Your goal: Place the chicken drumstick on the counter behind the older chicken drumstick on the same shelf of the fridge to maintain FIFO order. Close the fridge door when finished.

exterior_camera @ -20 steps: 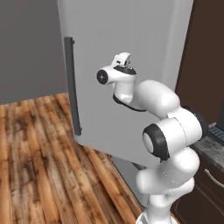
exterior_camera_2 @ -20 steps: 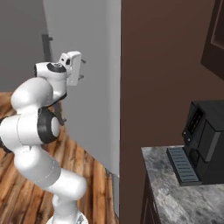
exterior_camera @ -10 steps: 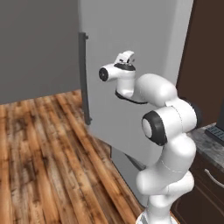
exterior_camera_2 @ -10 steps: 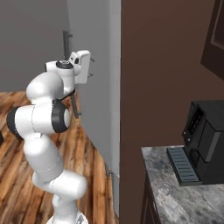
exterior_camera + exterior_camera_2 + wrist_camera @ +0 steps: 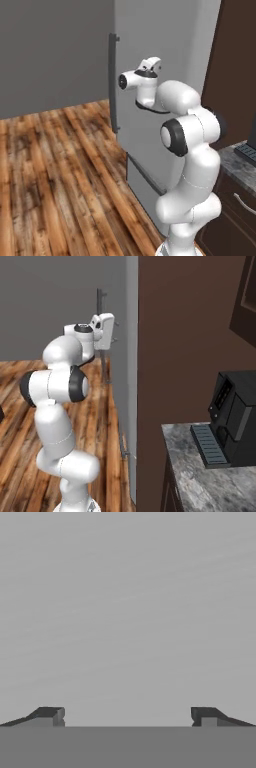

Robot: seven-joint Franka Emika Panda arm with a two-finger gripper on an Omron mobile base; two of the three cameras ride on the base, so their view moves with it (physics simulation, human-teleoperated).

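Note:
The fridge door [image 5: 187,42] is a flat grey panel with a dark vertical bar handle [image 5: 113,82] on its left edge. My gripper [image 5: 158,61] is up against the panel, right of the handle, and holds nothing. In the hand view the open gripper [image 5: 127,714] has its fingertips far apart, with bare grey door [image 5: 128,612] in front of them. From the right side the gripper [image 5: 115,339] touches the door's face [image 5: 131,331], which lies almost flush with the fridge. Both drumsticks and the shelf are hidden behind the door.
Tall dark brown cabinets [image 5: 185,331] stand right of the fridge. The marbled counter [image 5: 200,481] carries a black coffee machine [image 5: 235,416]. Wood floor [image 5: 55,170] spreads to the left of the arm and in front of the fridge.
The fridge door has swung further toward the fridge, its handle shifting right in the left base view. My arm has stretched out, following the panel.

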